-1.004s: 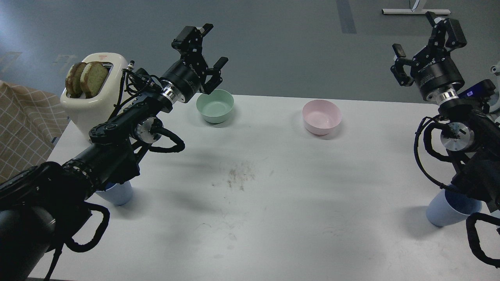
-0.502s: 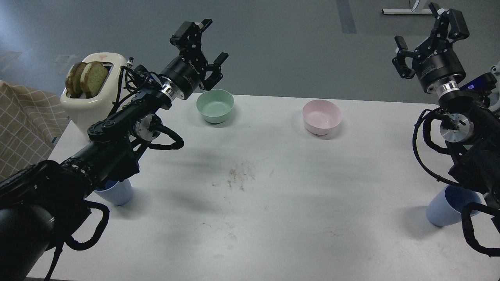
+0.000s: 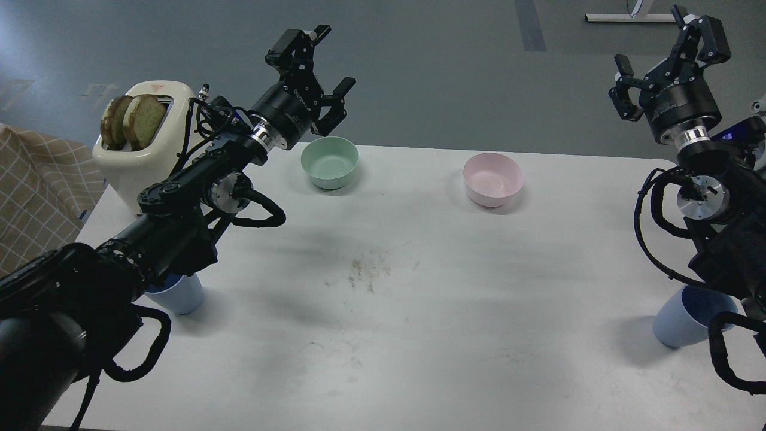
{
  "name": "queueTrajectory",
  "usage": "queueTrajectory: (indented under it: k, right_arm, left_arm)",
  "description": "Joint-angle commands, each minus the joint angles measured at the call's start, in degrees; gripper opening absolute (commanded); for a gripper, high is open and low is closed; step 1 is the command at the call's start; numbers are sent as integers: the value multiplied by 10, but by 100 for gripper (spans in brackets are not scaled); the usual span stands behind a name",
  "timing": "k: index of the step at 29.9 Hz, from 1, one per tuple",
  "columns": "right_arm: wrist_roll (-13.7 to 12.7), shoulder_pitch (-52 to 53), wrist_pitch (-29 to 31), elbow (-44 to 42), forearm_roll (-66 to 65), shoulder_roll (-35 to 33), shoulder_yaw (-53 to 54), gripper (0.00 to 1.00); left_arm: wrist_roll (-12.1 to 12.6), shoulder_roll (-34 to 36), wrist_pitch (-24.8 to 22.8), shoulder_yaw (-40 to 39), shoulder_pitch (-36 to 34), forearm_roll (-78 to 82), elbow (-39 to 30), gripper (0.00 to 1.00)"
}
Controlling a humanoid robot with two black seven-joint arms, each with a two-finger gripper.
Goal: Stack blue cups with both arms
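One blue cup (image 3: 178,294) stands upright near the table's left front, mostly hidden under my left arm. The other blue cup (image 3: 688,317) stands at the right front, partly hidden by my right arm and its cables. My left gripper (image 3: 328,60) is open and empty, raised high above the back of the table near the green bowl, far from its cup. My right gripper (image 3: 664,42) is open and empty, raised high over the table's back right corner, far above its cup.
A mint-green bowl (image 3: 330,161) and a pink bowl (image 3: 493,179) stand at the back of the white table (image 3: 419,335). A cream toaster (image 3: 143,143) with bread slices stands at the back left. A checked cloth (image 3: 36,191) lies left of the table.
Both arms have risen a little; the right gripper moved up and to the right, uncovering more of the right cup. The left gripper shifted slightly right. The cups have not moved.
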Motion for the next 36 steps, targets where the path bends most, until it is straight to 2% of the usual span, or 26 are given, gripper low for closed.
queueTrajectory:
  k: [1, 25, 32, 36]
  right_arm:
    - [0, 0, 0, 0, 0, 2, 0, 100]
    - [1, 0, 0, 9, -1, -7, -1, 100]
    - [1, 1, 0, 16, -1, -13, -2, 100]
    - [1, 1, 0, 17, -1, -13, -3, 100]
  left_arm:
    - [0, 0, 0, -1, 0, 0, -5, 98]
    - [0, 7, 0, 4, -7, 8, -28, 98]
    - [0, 65, 0, 10, -57, 89, -87, 98]
    - [0, 134, 0, 11, -78, 191, -165, 98]
